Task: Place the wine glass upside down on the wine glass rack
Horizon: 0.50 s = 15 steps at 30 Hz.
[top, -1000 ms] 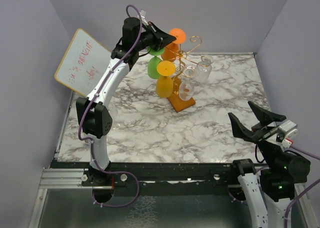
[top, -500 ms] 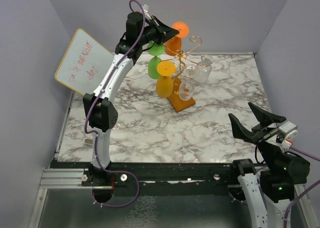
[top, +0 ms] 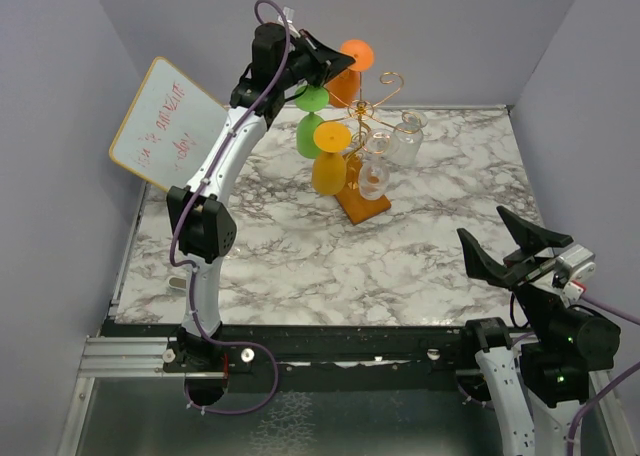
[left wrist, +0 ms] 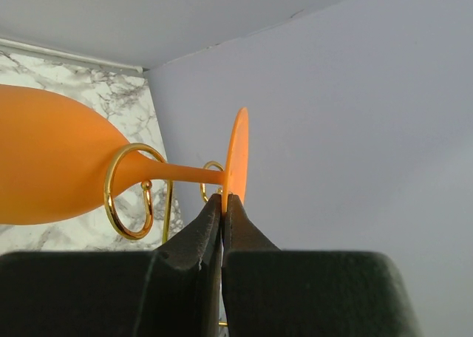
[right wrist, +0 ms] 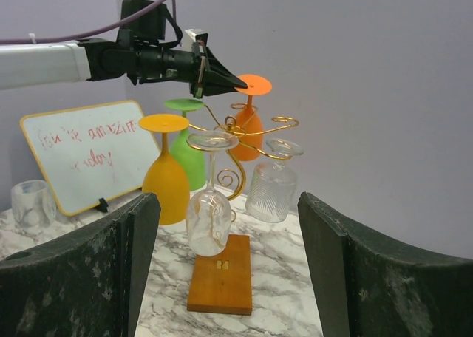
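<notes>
Upper centre: we note left gripper closed at orange wine glass foot, stem within wine glass rack ring; right gripper gapes wide.

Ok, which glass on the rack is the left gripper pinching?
The orange wine glass at the back: the left gripper is shut on the rim of its foot. The yellow glass, green glass and clear glasses hang untouched.

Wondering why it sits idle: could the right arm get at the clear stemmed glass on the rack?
Probably yes: the right gripper is open, bare table lies between, and the clear stemmed glass hangs on the rack's near side.
</notes>
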### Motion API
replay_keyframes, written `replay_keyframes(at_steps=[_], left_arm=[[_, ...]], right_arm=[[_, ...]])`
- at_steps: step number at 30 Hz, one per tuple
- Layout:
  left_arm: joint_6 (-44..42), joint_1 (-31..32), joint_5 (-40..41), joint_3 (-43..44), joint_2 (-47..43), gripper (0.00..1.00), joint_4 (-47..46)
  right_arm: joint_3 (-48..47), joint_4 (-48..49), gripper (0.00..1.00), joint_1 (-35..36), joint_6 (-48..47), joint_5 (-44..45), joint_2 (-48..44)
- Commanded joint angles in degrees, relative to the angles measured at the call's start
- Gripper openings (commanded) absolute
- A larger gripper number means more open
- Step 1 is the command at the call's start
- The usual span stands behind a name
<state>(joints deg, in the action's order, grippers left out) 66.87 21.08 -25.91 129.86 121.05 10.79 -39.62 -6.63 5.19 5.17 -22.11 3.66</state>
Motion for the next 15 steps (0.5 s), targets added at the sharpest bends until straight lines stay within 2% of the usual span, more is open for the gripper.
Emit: replay_keyframes(at_steps=[1, 15], left_arm=[[-0.54, -1.14, 2.5, -0.76, -1.64, 0.0, -0.02], [-2.29, -2.27, 2.87, -2.58, -3.68, 0.0, 1.79]], right_arm=[[0.39, -1.42, 0.8, 0.15, 0.88, 1.28, -1.31], [0.59, -1.28, 0.8, 0.1, 1.21, 1.26, -1.29]])
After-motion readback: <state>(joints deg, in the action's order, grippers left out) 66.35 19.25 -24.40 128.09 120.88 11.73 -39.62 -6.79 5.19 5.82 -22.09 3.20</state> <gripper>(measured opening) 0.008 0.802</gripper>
